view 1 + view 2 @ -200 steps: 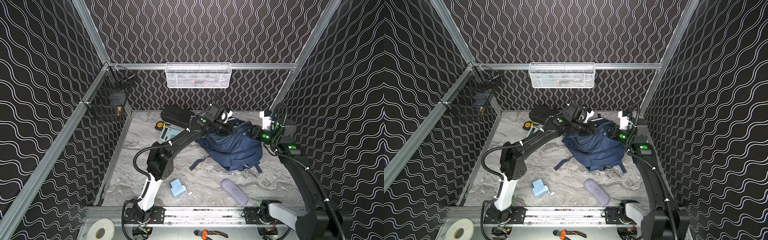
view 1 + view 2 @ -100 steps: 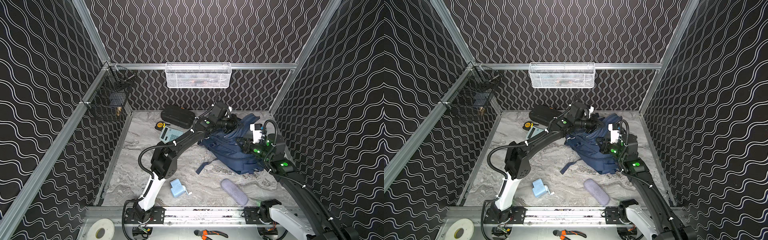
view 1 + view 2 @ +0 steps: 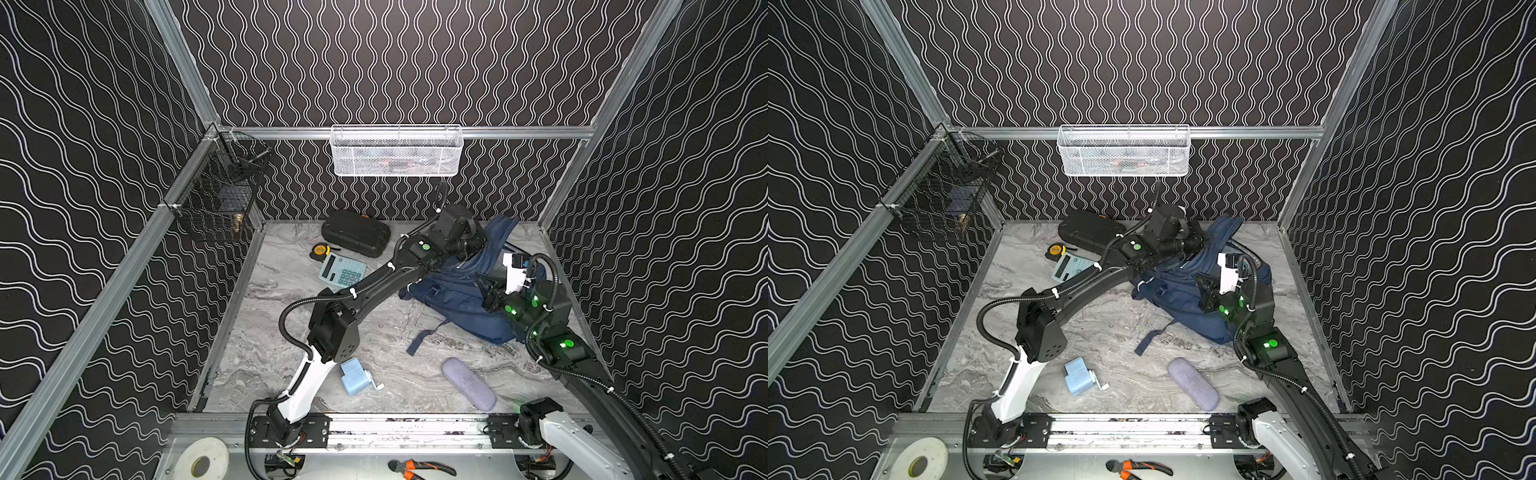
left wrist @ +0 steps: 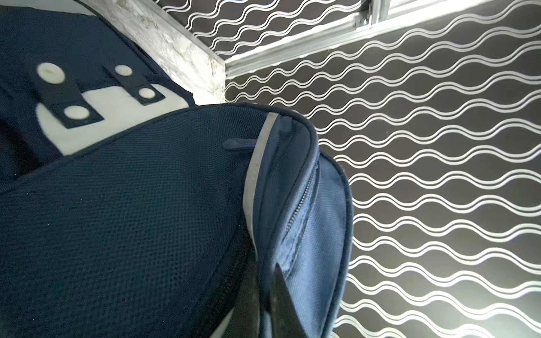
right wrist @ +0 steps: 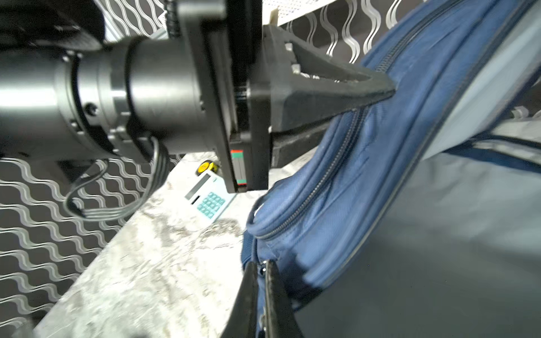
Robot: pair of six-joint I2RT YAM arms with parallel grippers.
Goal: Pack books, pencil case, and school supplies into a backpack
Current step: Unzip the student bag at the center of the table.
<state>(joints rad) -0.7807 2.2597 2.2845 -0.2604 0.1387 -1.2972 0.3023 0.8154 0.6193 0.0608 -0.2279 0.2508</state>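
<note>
Marble desk (image 3: pixel 374 332) holds calculator (image 3: pixel 342 271), sharpener (image 3: pixel 354 376) and pencil case (image 3: pixel 468 384) unpacked; our left gripper (image 5: pixel 380 85) and right gripper (image 5: pixel 263 281) both clench backpack (image 3: pixel 453 299) fabric.

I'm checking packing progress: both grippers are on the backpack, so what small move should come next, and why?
Probably draw the right gripper along the zip: its shut jaws pinch the backpack by the zip, the left gripper holds its rim up, and calculator and case lie outside.
</note>
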